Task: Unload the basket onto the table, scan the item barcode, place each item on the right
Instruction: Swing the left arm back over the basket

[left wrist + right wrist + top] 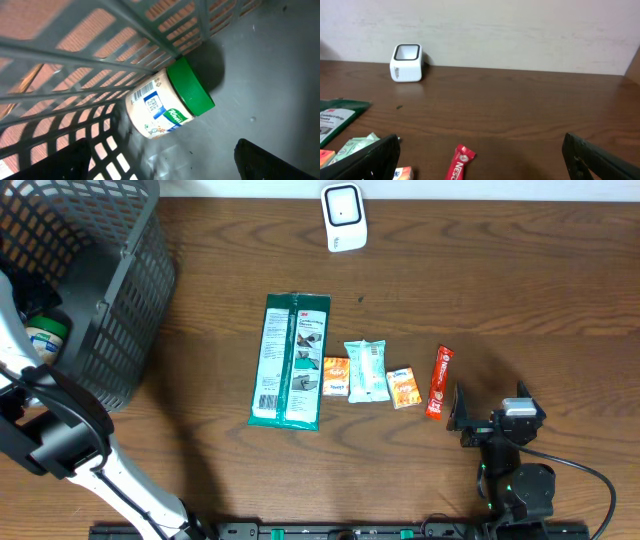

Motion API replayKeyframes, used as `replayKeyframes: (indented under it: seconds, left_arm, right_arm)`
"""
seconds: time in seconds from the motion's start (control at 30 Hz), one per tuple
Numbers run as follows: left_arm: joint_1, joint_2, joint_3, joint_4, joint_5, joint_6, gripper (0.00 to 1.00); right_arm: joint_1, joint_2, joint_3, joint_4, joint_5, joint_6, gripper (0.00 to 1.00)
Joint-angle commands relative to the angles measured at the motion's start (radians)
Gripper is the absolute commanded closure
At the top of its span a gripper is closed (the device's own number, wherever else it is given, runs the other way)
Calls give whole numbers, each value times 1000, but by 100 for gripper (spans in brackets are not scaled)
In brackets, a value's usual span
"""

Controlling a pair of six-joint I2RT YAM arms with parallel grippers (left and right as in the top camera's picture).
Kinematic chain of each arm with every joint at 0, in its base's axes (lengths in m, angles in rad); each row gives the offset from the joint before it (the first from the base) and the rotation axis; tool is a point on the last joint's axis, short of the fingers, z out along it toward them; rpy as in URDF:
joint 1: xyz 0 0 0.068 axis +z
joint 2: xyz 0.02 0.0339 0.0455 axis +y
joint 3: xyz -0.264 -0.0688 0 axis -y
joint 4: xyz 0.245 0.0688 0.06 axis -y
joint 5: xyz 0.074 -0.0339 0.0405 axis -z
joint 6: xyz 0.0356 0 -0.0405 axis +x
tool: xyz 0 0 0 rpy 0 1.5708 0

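Note:
A white barcode scanner (pixel 344 217) stands at the table's far edge, and the right wrist view shows the scanner (pixel 407 62) too. A cream jar (pixel 162 105) with a green lid lies on its side on the basket floor, its barcode (pixel 144 91) facing up. In the overhead view the jar (pixel 45 330) shows through the basket's open top. My left gripper (pixel 167 162) hangs open above the basket floor, just short of the jar, holding nothing. My right gripper (pixel 488 405) rests open near the table's front right, to the right of a red stick packet (pixel 460 164).
The grey mesh basket (pixel 110 270) fills the back left corner, with my left arm (pixel 60 430) reaching into it. A row lies mid-table: a green flat pack (pixel 290 360), an orange packet (pixel 336 376), a pale blue packet (pixel 366 370), another orange packet (pixel 403 387), the red stick packet (pixel 440 381).

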Motion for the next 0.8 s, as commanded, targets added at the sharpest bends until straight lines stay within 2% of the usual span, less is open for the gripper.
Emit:
replayKeyframes:
  seconds: [0.0, 0.4, 0.53, 0.67, 0.77]
  left_arm:
    - [2, 53, -5, -2, 12, 22, 8]
    - [2, 127, -37, -16, 16, 14, 8]
    - [2, 127, -50, -32, 91, 14, 9]
    - [0, 127, -57, -61, 251, 14, 19]
    - [0, 122, -54, -73, 320, 14, 20]
  right_arm:
    - [-6, -5, -1, -3, -1, -5, 1]
    - [-6, -5, -1, -3, -2, -5, 1]
    - [-6, -5, -1, -3, -1, -5, 1]
    - [-6, -5, -1, -3, -1, -5, 1]
    - [-6, -5, -1, -3, -1, -5, 1]
